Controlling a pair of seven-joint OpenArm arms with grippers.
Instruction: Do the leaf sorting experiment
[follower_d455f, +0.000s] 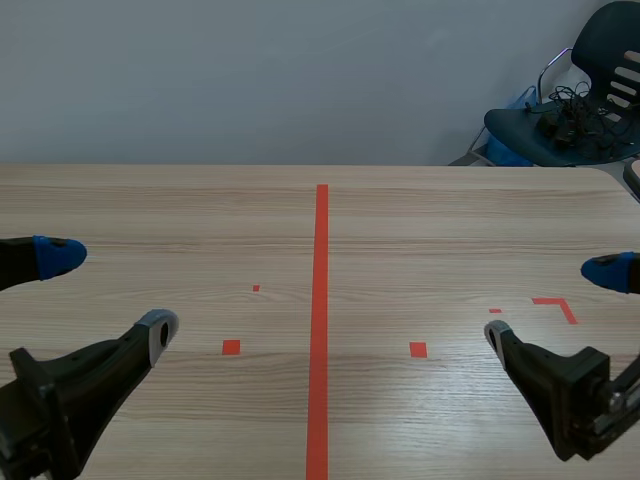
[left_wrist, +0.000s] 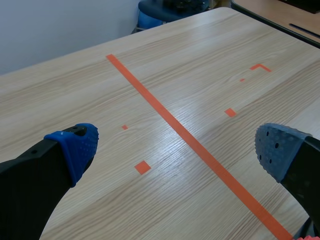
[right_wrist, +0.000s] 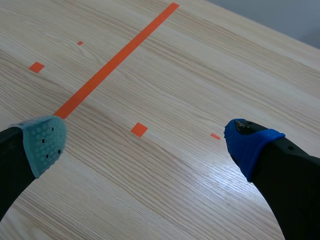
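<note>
No leaves or sorting containers show in any view. My left gripper (follower_d455f: 105, 292) hovers open over the table's near left, its two fingers wide apart with bare wood between them (left_wrist: 175, 145). At the near right my right gripper (follower_d455f: 555, 303) is open too, nothing between its pads (right_wrist: 142, 137). Both hang well above the light wooden table (follower_d455f: 420, 230).
An orange-red tape line (follower_d455f: 320, 320) runs down the table's middle, with small tape squares on either side and a corner mark on the right. Beyond the far right corner stands a dark chair (follower_d455f: 570, 110) with cables on its seat. A grey wall closes the back.
</note>
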